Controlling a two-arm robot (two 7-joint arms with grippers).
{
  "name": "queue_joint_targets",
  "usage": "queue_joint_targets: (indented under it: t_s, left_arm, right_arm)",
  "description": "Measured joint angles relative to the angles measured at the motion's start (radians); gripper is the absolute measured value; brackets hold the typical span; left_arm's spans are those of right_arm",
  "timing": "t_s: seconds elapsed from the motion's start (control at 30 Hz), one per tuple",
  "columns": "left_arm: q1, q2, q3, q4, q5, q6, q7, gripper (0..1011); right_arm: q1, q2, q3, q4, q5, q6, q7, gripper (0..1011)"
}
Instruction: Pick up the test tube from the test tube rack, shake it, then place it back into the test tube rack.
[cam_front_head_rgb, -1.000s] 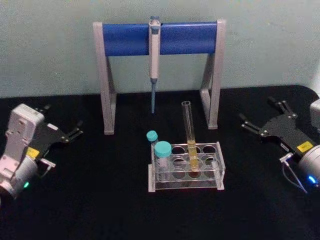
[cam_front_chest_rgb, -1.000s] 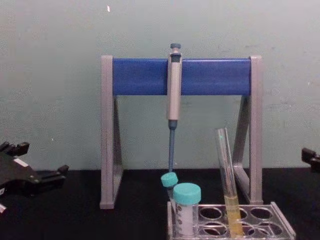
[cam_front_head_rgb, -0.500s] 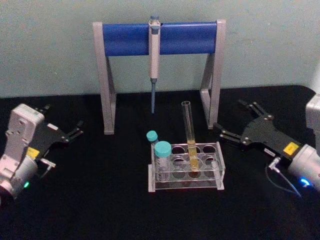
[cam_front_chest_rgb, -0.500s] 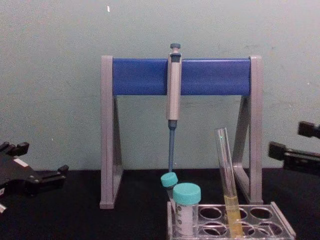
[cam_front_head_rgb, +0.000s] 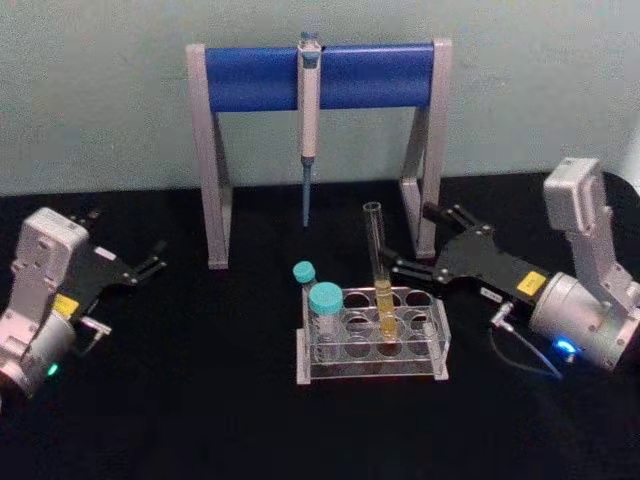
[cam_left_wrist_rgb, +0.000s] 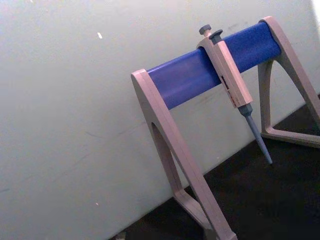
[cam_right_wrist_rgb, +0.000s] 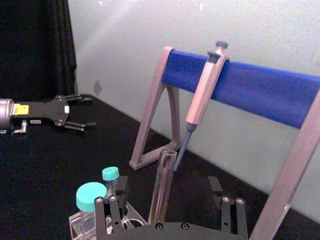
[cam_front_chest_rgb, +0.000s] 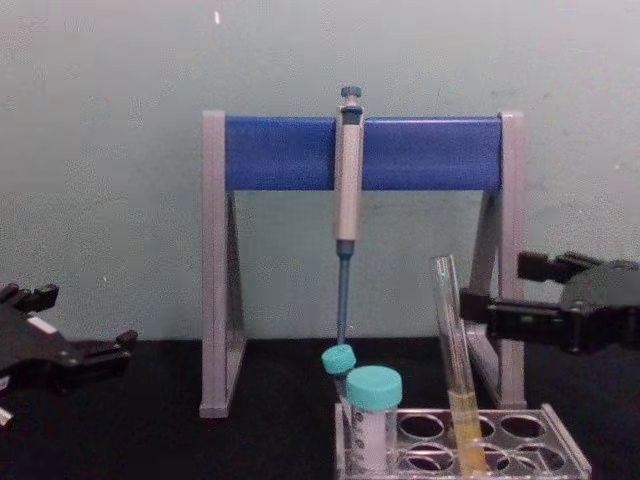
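Glass and capless, the tube (cam_front_head_rgb: 378, 250) stands in a hole near the middle of the rack (cam_front_head_rgb: 370, 366). Yellow liquid fills its lower part. Its long axis is nearly upright, with the mouth leaning slightly to the robot's left.

The right tool (cam_front_head_rgb: 410, 240) is far the nearer one. It lies just to the tube's right, level with the bare glass above the liquid, with its fingers spread and nothing between them. In the chest view the nearest fingertip of this tool (cam_front_chest_rgb: 497, 285) sits just beside the tube (cam_front_chest_rgb: 452, 340), apart from it. In the right wrist view the tube (cam_right_wrist_rgb: 164, 185) rises inside the gap between the fingers. You likely need only a short push leftward before closing, then a lift along the tube's axis.

Mind what stands around it:
- Two teal-capped tubes (cam_front_head_rgb: 325, 298) sit in the rack on the tube's left side, so an overshoot could knock them.
- The leg (cam_front_head_rgb: 428, 150) of the stand is just behind the right tool.
- The pipette (cam_front_head_rgb: 308, 120) hangs farther back, apart from the tube.

The left tool (cam_front_head_rgb: 125, 235) rests well apart on the table's left, with its fingers spread too.
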Motion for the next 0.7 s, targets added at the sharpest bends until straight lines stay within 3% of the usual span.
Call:
queue_joint_targets:
  t_s: [0.37, 0.7]
  left_arm:
    - [0.000, 0.000, 0.000, 0.000, 0.000, 0.000, 0.000, 1001]
    - [0.000, 0.000, 0.000, 0.000, 0.000, 0.000, 0.000, 1001]
  right_arm:
    - [0.044, -0.049, -0.026, 0.022, -0.058, 0.131, -0.035, 1000]
    - [0.058, -0.084, -0.023, 0.047, -0.078, 0.156, -0.032, 1000]
